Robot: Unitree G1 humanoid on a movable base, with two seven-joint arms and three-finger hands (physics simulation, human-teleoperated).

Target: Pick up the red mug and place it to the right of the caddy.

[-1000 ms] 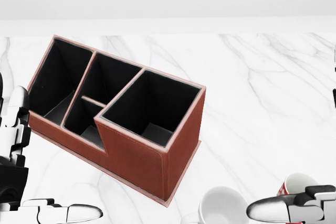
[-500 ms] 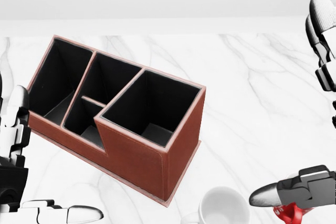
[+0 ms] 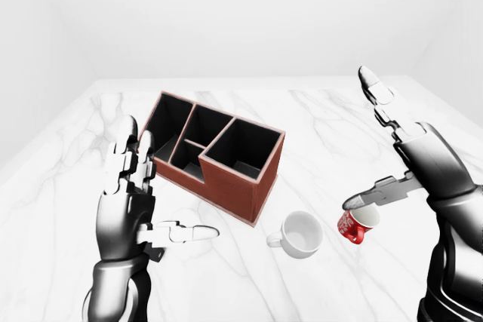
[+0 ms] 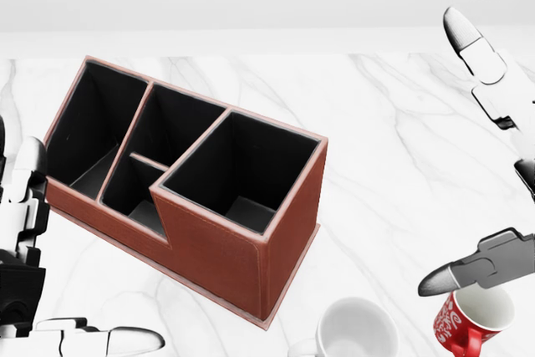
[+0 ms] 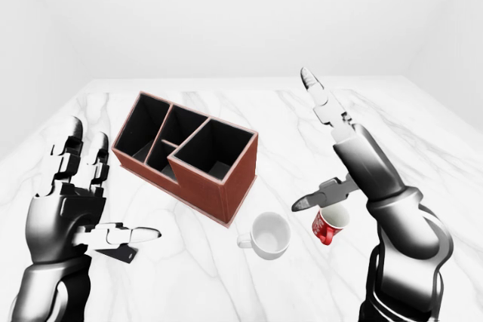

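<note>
The head view looks steeply down, close on the brown leather compartment caddy (image 4: 188, 190) and white marble tabletop (image 4: 401, 140). The two eye views sit farther back, taking in the whole tabletop, both arms and the pale wall; all three share the caddy.

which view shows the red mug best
The left-eye view: the small red ceramic mug shows whole, tilted, under the right hand. The right-eye view shows it similarly but smaller; the head view crops it at the bottom edge.
</note>
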